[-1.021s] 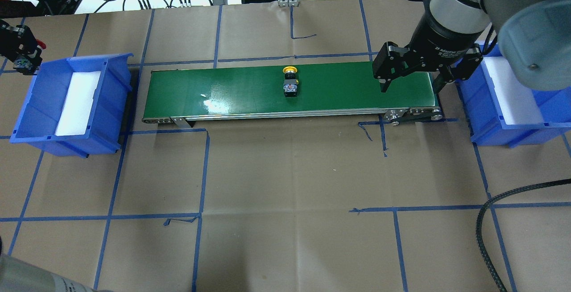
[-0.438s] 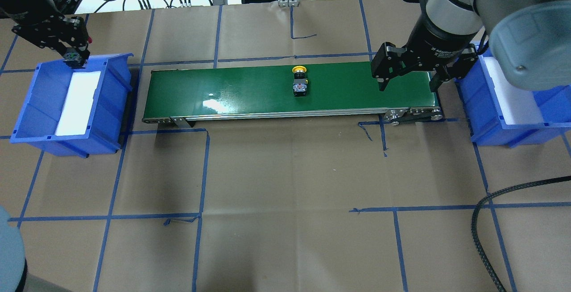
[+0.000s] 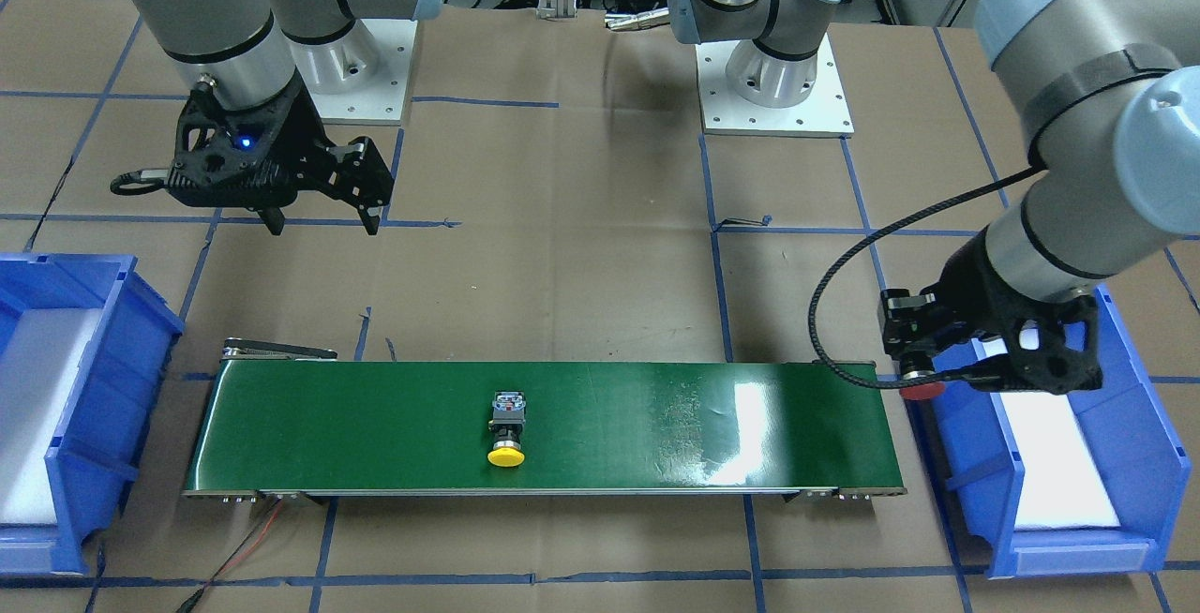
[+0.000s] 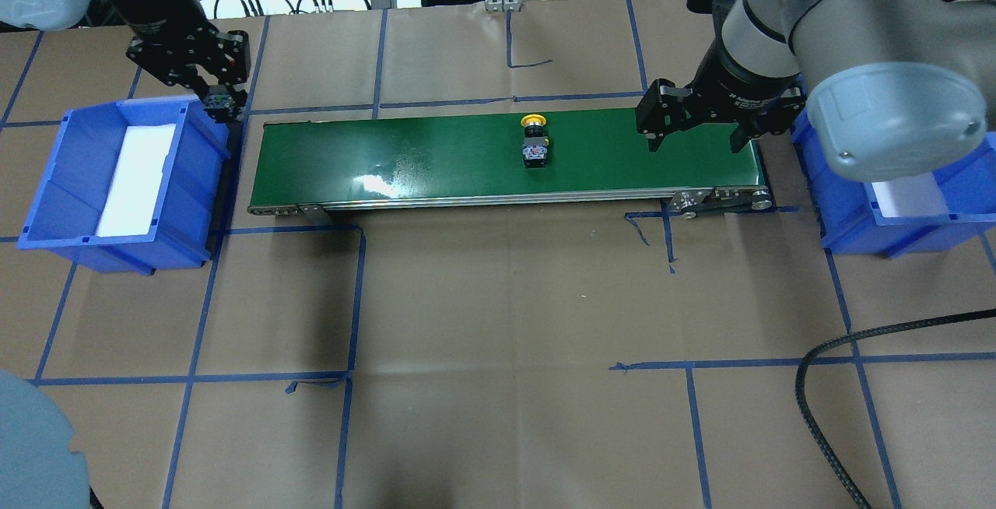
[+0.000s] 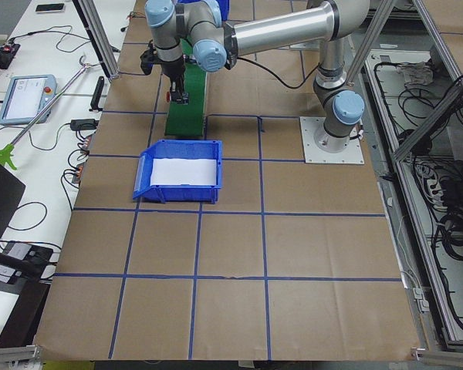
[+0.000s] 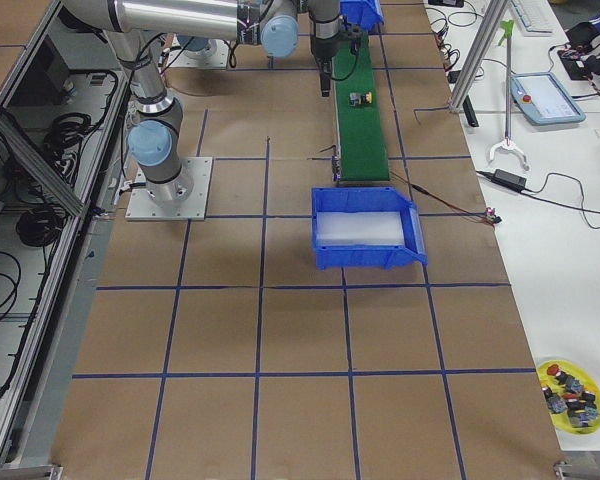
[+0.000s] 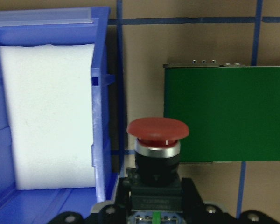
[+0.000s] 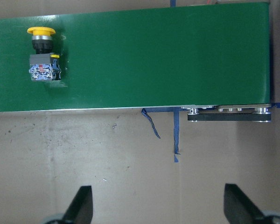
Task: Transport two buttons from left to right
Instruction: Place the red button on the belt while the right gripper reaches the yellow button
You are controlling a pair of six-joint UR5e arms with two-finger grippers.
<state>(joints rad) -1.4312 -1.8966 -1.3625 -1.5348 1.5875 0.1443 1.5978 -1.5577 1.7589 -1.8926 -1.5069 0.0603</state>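
At the bottom edge of the left wrist view, the left gripper point(image 4: 222, 102) pinches the grey block of the red button point(image 7: 157, 130), cap pointing forward. The cap hangs over the strip of brown paper between the left bin point(image 4: 54, 182) and the near end of the conveyor belt point(image 4: 436, 159), so it is not yet above the green surface.

To do this step well, the arm should probably carry the button fully past the bin wall and the belt's end rail. It should then lower until the block rests on the belt, and only then part the fingers. A release over the gap would likely drop the part on the paper.

Farther along, right of the belt's middle in the overhead view, the yellow button point(image 4: 534, 143) lies on its side. Beyond it, the right gripper point(image 4: 694, 135) hovers over the brown paper beside the belt's right end with fingers spread wide and empty. The right bin point(image 4: 848, 236) sits at the frame's right edge.

Count: two buttons (one red, one yellow), two blue bins each with one white foam pad, one belt and two grippers.
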